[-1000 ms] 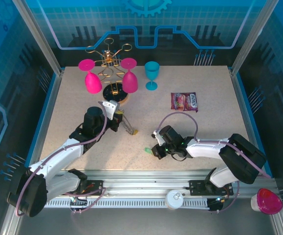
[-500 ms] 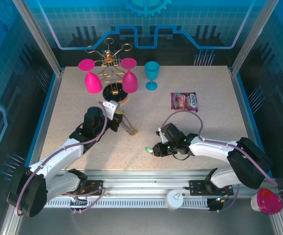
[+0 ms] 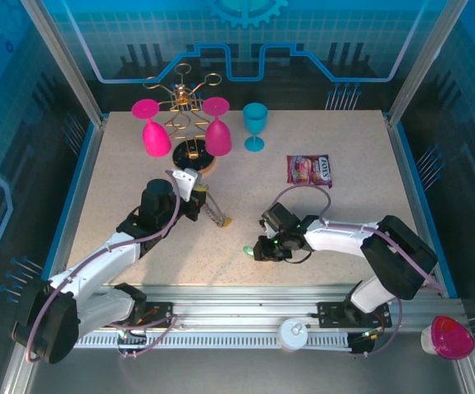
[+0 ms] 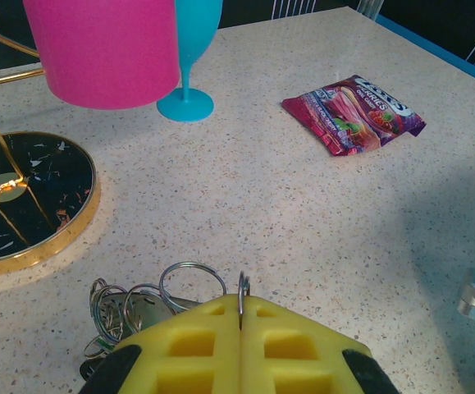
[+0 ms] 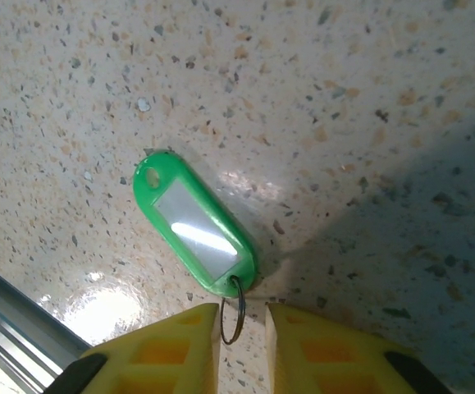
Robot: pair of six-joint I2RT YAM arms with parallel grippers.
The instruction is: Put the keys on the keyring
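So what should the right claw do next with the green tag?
Probably close the right claw on the little ring of the green tag. That ring sits in the gap between the open yellow fingers, the tag lies flat on the table, and the left claw holds the keyring ready.

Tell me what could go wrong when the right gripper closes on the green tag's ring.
1. The small ring on the green key tag sits off-centre between the right gripper's fingers, near one pad. Closing could flick it away instead of gripping it.
2. The left gripper pinches the keyring by a thin edge, so it could twist or slip during threading.
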